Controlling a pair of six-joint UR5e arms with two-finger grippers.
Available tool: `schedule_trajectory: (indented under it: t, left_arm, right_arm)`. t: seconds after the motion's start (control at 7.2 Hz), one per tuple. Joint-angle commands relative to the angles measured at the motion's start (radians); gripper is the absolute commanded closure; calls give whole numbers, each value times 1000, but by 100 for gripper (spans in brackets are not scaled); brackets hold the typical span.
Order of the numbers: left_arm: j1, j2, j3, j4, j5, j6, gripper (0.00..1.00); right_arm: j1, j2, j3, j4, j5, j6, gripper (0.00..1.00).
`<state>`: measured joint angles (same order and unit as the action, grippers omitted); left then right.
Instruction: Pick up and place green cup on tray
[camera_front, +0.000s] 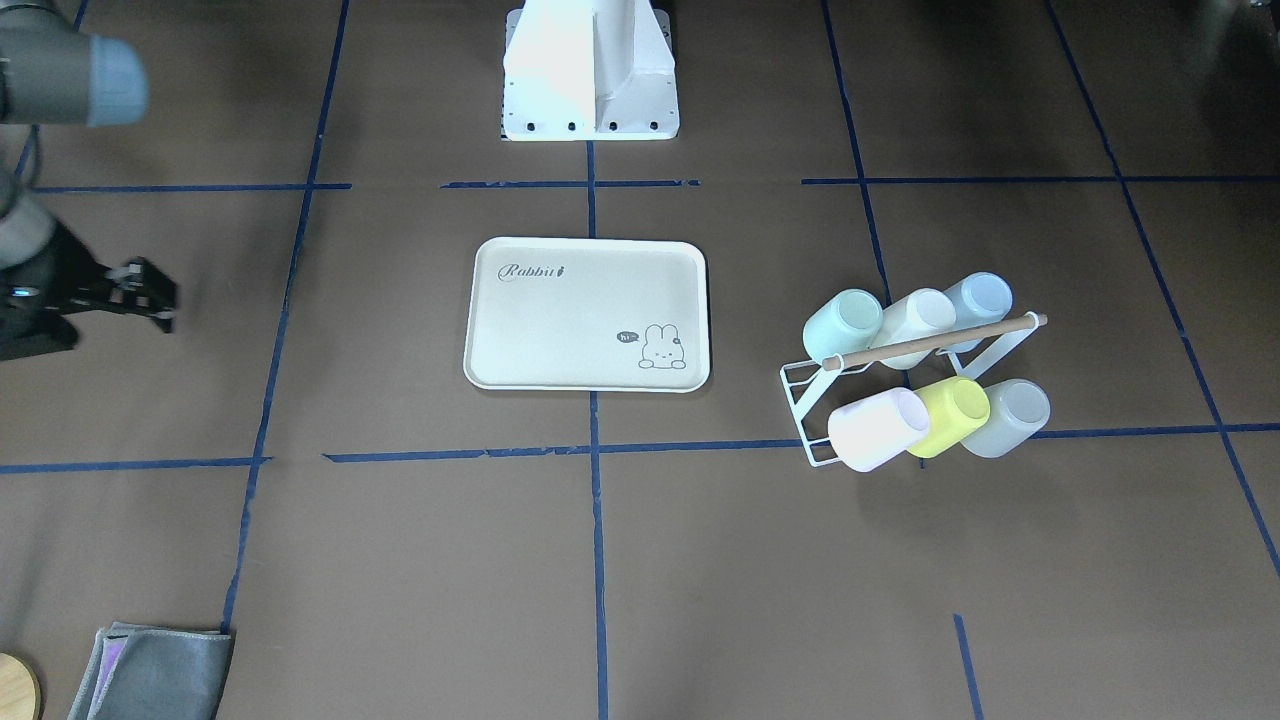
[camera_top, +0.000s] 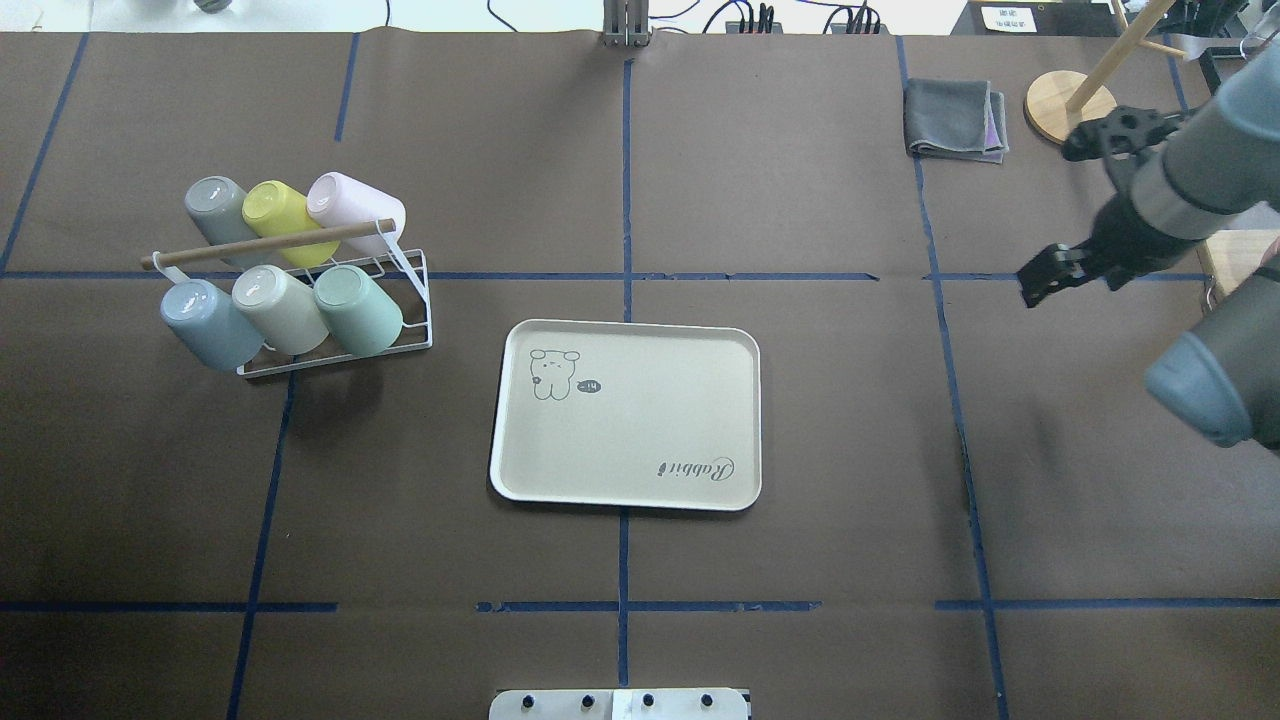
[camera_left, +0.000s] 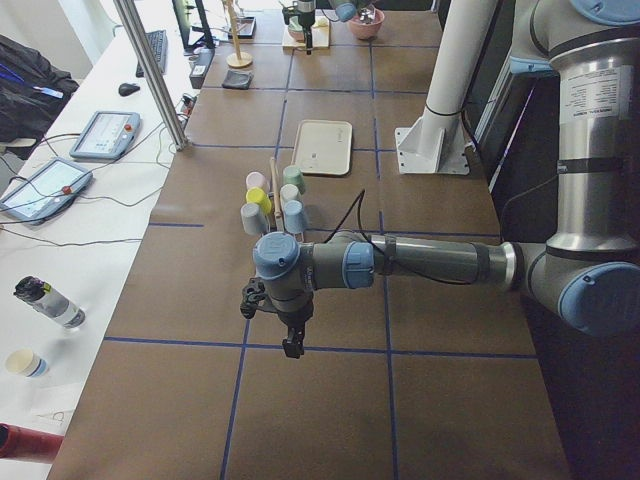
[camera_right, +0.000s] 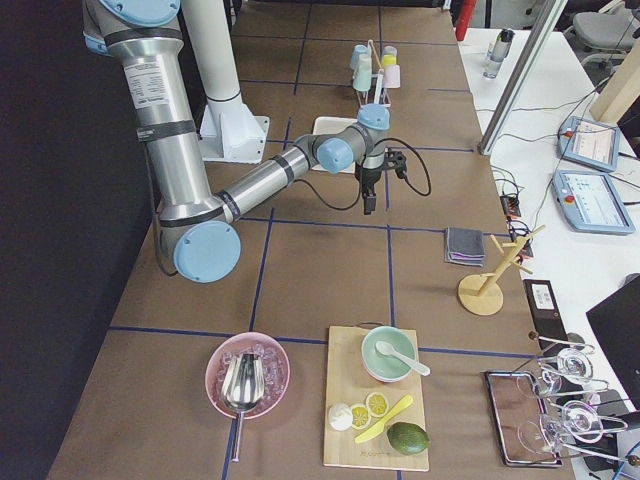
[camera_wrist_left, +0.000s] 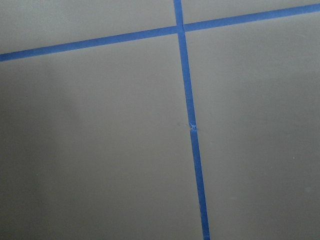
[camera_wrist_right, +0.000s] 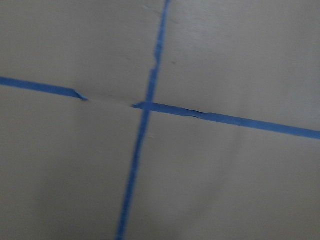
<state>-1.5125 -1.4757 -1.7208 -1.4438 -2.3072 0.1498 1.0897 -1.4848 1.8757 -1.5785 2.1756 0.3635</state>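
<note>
The green cup (camera_front: 840, 325) lies tilted on a white wire rack (camera_front: 800, 390) with several other cups; it also shows in the overhead view (camera_top: 357, 308) at the rack's right end. The cream tray (camera_front: 587, 313) lies bare at the table's middle (camera_top: 625, 415). My right gripper (camera_top: 1036, 284) hovers far right of the tray, empty, and its jaws look open (camera_front: 163, 298). My left gripper (camera_left: 291, 346) shows only in the exterior left view, over bare table beyond the rack; I cannot tell if it is open or shut. Both wrist views show only tabletop and blue tape.
The rack also holds a yellow-green cup (camera_top: 272, 212), a pale blue cup (camera_top: 205, 325), and pink, cream and grey cups under a wooden bar (camera_top: 265, 245). A folded grey cloth (camera_top: 955, 120) and a wooden stand (camera_top: 1070, 105) lie at the far right.
</note>
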Motion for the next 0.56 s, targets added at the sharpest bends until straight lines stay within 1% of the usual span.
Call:
schedule_trajectory:
  t: [0.0,0.14,0.28,0.42]
  left_arm:
    - [0,0,-3,-1,-1,-1,0]
    - [0,0,-2,-1,-1,-1,0]
    - [0,-2,-5,-33,-1,-3,0]
    - [-2,0,-2,-71,-1,-12,0]
  right_arm:
    - [229,-179,6,-5,97,-353,0]
    - [308,-237,13,-11,104,-448,0]
    - [382,-280,14,-15,104,-500,0]
    - [418,-319,16,-15,104,-517,0]
